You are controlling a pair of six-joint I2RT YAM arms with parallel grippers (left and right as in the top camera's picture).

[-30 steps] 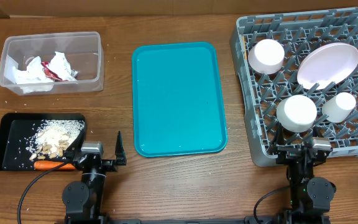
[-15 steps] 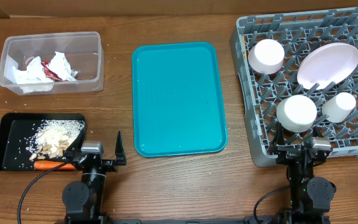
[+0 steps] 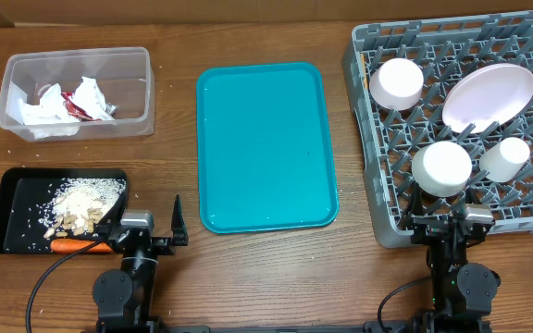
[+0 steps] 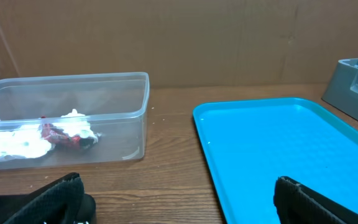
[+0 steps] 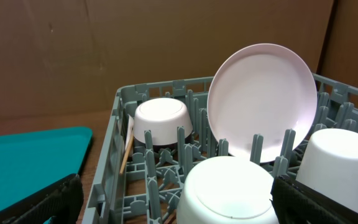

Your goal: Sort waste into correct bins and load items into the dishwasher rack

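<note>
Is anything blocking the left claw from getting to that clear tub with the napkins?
Nothing visible does. Only bare table lies between the left claw and the clear tub. The black tray sits low at the claw's left side, and the teal tray is off to its right.

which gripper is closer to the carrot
Left. The left gripper sits right beside the carrot; the right gripper is far off, by the dishwasher rack.
</note>
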